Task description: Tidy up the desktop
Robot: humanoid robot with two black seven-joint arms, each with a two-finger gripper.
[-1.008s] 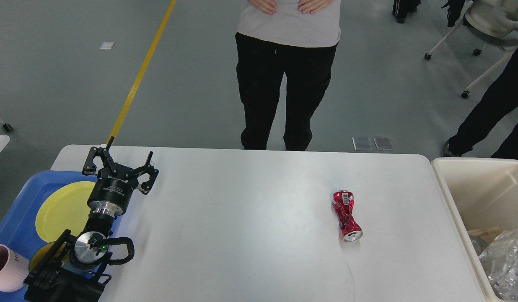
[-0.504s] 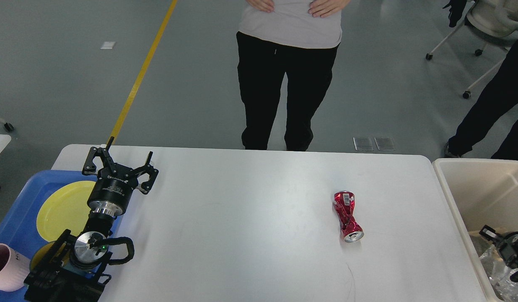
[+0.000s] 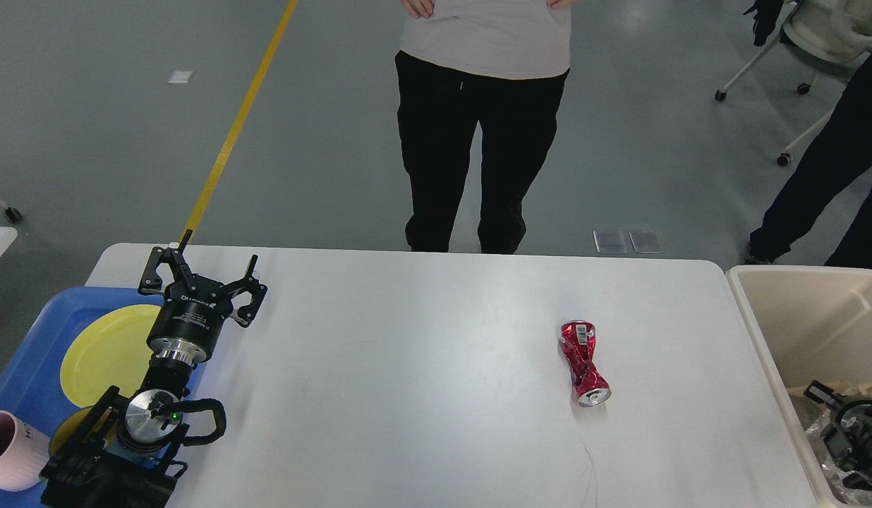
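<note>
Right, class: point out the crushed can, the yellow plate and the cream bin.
can [image 3: 584,363], head view, on its pinched red middle.
plate [image 3: 104,353], head view, on its bare yellow face.
bin [image 3: 750,310], head view, on its near-left rim.

Left arm comes up from the bottom-left corner, wrist pointing away, and the left claw [image 3: 204,271] has its two fingers spread wide with nothing between them. Right claw [image 3: 842,430] only peeks in at the lower right edge (too dark to read its fingers).
</note>
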